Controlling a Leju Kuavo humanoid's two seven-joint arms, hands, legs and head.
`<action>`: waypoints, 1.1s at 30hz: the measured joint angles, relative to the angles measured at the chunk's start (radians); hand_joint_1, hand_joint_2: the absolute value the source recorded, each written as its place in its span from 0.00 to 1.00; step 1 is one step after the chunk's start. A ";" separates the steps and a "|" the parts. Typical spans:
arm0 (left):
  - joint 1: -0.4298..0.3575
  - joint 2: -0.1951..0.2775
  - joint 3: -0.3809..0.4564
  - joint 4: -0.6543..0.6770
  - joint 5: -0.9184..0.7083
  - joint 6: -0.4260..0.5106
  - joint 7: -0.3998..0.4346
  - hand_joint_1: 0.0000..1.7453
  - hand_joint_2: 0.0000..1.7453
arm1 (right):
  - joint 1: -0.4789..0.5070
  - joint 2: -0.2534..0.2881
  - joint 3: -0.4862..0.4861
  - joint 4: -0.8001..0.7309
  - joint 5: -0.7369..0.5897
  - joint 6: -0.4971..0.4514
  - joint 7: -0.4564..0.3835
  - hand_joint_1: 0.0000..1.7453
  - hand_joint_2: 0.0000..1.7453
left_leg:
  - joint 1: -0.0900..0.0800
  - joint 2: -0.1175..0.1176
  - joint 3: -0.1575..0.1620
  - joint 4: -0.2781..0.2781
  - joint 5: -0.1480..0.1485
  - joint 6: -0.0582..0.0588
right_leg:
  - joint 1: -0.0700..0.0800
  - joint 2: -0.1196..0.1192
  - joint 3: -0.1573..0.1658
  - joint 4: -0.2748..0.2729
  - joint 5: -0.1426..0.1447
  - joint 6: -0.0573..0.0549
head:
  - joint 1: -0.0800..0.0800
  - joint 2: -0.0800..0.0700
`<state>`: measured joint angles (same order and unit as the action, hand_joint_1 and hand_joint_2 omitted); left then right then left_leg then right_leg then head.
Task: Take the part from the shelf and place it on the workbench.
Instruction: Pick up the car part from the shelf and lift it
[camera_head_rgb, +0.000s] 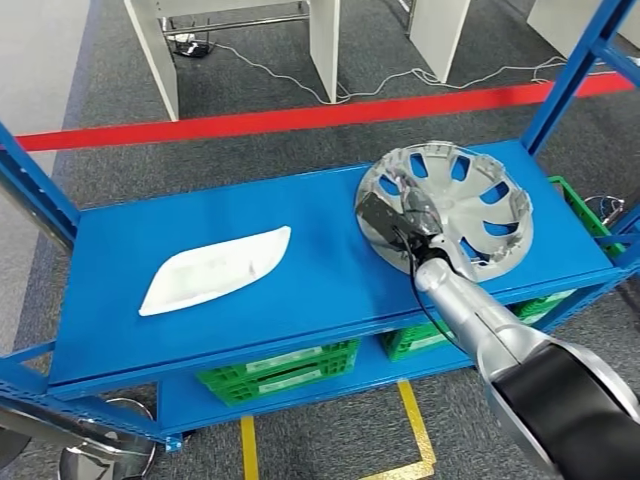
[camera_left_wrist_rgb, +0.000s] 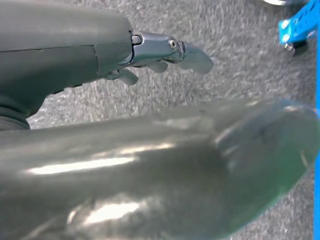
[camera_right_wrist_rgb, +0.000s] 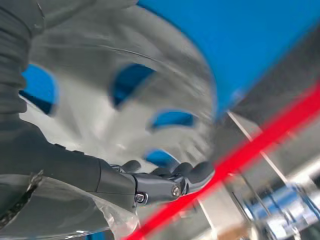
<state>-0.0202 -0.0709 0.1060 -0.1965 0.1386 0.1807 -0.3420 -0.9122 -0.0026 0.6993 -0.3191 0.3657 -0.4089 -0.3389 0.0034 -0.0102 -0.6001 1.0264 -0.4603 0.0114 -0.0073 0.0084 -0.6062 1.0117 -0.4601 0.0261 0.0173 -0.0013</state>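
Observation:
A silver hubcap (camera_head_rgb: 483, 200) with several cut-outs sits at the right end of the blue shelf (camera_head_rgb: 324, 250), lying flat. My right hand (camera_head_rgb: 400, 222) reaches in from the lower right and hovers over the hubcap's left side. In the right wrist view the hubcap (camera_right_wrist_rgb: 94, 115) is close and blurred, and my right hand (camera_right_wrist_rgb: 151, 182) has dark fingers stretched out over its face. My left hand (camera_left_wrist_rgb: 151, 50) hangs over grey carpet with fingers stretched out, holding nothing.
A white curved part (camera_head_rgb: 215, 270) lies on the shelf's left half. Green crates (camera_head_rgb: 279, 365) stand on the lower level. Blue uprights frame both ends of the shelf. Behind it run a red floor line (camera_head_rgb: 302, 115), white table legs (camera_head_rgb: 324, 40) and cables.

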 joint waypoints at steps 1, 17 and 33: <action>0.001 0.000 0.000 0.000 0.001 0.001 0.000 0.00 0.00 | 0.008 -0.003 -0.001 0.000 -0.003 0.016 -0.001 0.00 1.00 | 0.001 0.000 -0.001 0.002 -0.003 -0.004 | -0.001 -0.001 0.000 0.000 0.001 -0.004 | 0.000 0.000; 0.007 -0.003 0.001 0.002 0.009 -0.011 -0.001 0.00 0.00 | 0.050 -0.031 0.022 -0.004 0.098 -0.004 0.084 0.00 1.00 | 0.003 0.003 -0.003 -0.002 0.004 0.007 | -0.002 0.000 0.003 0.003 -0.012 0.007 | -0.003 0.000; 0.003 -0.004 0.008 0.002 0.017 -0.010 -0.002 0.00 0.00 | 0.039 -0.042 0.139 -0.009 0.257 -0.024 0.219 0.00 1.00 | -0.002 0.004 -0.007 0.026 -0.020 -0.007 | -0.006 -0.003 0.026 -0.008 -0.011 -0.010 | -0.003 0.000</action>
<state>-0.0170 -0.0752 0.1141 -0.1942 0.1560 0.1711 -0.3436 -0.8727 -0.0446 0.8385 -0.3281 0.6228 -0.4329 -0.1198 0.0015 -0.0062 -0.6072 1.0521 -0.4807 0.0040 -0.0133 0.0050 -0.5801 1.0036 -0.4713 0.0156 0.0147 -0.0013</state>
